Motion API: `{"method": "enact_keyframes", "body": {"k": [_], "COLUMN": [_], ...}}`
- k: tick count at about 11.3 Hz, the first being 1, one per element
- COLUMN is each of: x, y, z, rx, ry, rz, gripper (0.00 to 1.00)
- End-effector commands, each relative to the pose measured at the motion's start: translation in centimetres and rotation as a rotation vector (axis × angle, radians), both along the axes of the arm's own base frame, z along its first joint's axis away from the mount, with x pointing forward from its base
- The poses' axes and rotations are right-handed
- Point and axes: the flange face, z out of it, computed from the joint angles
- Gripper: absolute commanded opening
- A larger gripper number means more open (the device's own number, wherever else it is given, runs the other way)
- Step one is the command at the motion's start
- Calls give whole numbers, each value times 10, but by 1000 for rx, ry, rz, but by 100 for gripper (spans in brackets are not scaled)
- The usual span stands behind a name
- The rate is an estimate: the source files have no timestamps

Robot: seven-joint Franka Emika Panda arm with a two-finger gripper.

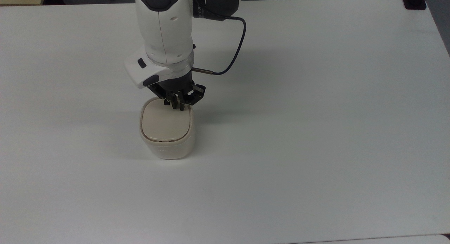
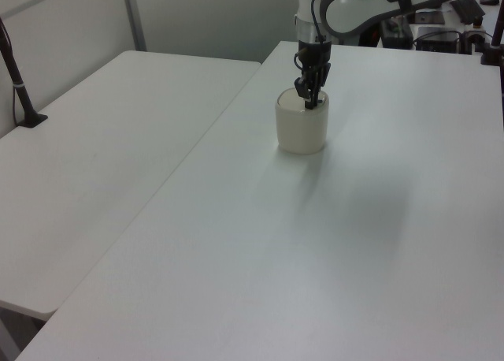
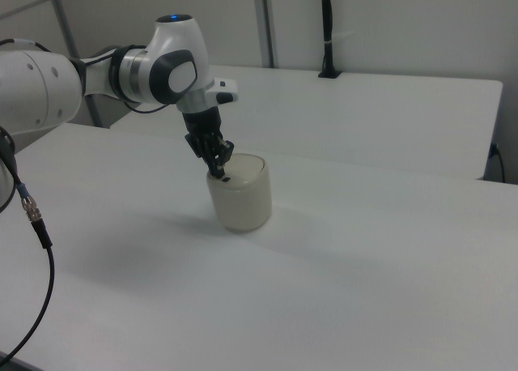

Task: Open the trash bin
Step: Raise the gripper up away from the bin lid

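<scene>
The trash bin (image 1: 168, 138) is a small cream-white rounded-square bin with a flat beige lid (image 1: 165, 123), standing on the white table. It also appears in the left view (image 2: 302, 128) and the right view (image 3: 239, 197). My gripper (image 1: 178, 106) points straight down with its fingers shut, tips pressing on the lid's far edge in the top view, at the small black mark, which shows next to the tips in the right view (image 3: 226, 177). The lid lies flat and closed. The gripper also shows from the side (image 2: 311, 102) and in the right view (image 3: 215, 172).
A dark cable (image 1: 235, 47) loops off the wrist toward the top view's right. A second white table (image 2: 102, 140) stands beside this one in the left view, with a black post (image 2: 16, 77) clamped on it. A black clamp (image 1: 415, 0) sits at the table's far corner.
</scene>
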Motion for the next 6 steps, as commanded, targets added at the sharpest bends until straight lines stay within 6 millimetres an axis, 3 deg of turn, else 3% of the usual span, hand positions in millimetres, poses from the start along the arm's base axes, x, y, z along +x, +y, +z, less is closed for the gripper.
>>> {"method": "enact_keyframes", "body": {"k": [1, 3, 4, 6], "x": [-2, -20, -29, -47], "y": [-8, -11, -13, -17], "z": [10, 43, 61, 94], "rx": [-13, -9, -5, 1], "ry": [-27, 13, 15, 23], "rz": [-23, -26, -26, -33], "gripper": [24, 34, 45, 100]}}
